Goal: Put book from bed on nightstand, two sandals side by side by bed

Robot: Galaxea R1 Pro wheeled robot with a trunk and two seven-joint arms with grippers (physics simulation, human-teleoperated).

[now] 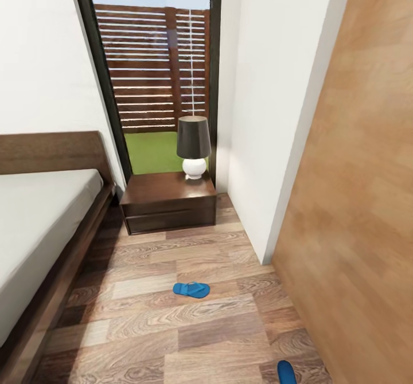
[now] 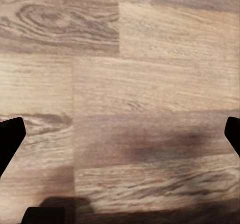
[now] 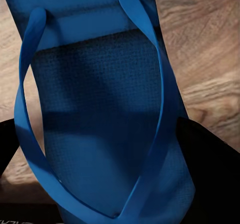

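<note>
Blue sandal [image 3: 107, 119] sits between my right fingers [image 3: 210, 169], grip uncertain, its heel cut off. Left fingers [image 2: 10, 139] spread wide over bare floor [image 2: 130, 83]. Another sandal [image 1: 191, 289] lies on open planks between bed [image 1: 40, 212] and wall, near the nightstand [image 1: 167, 200].

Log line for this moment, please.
right gripper: around bright blue flip-flop | second blue flip-flop: on wood-plank floor | left gripper: open, empty
</note>
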